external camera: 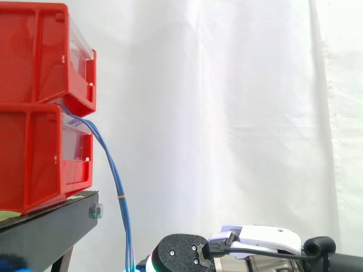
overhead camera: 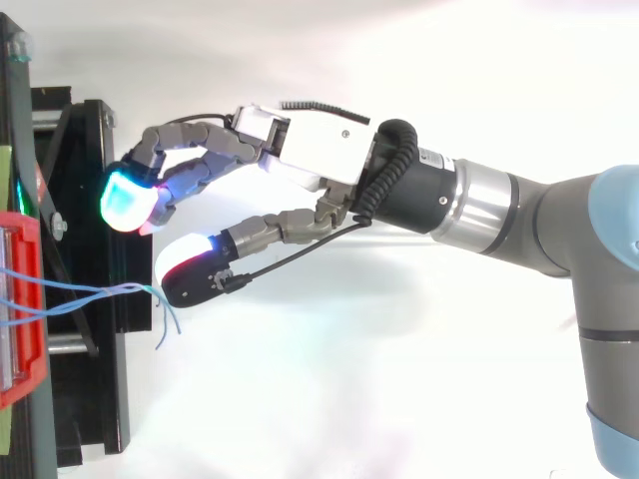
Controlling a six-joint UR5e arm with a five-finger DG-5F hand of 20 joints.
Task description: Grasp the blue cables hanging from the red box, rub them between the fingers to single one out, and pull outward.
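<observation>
Thin blue cables come out between the two stacked red boxes and hang down in a bundle past the stand's edge. A small yellow tie sits on the bundle. From above, the cables run right from the red box, and their loose ends spread just below the thumb pad. My hand reaches in from the right, open, its fingers loosely bent and apart from the thumb. Nothing lies between them. In the side view the hand is low, right of the cables' lower end.
The boxes stand on a black stand whose frame lies under the fingers in the top view. A white curtain hangs behind. The arm comes in from the right edge.
</observation>
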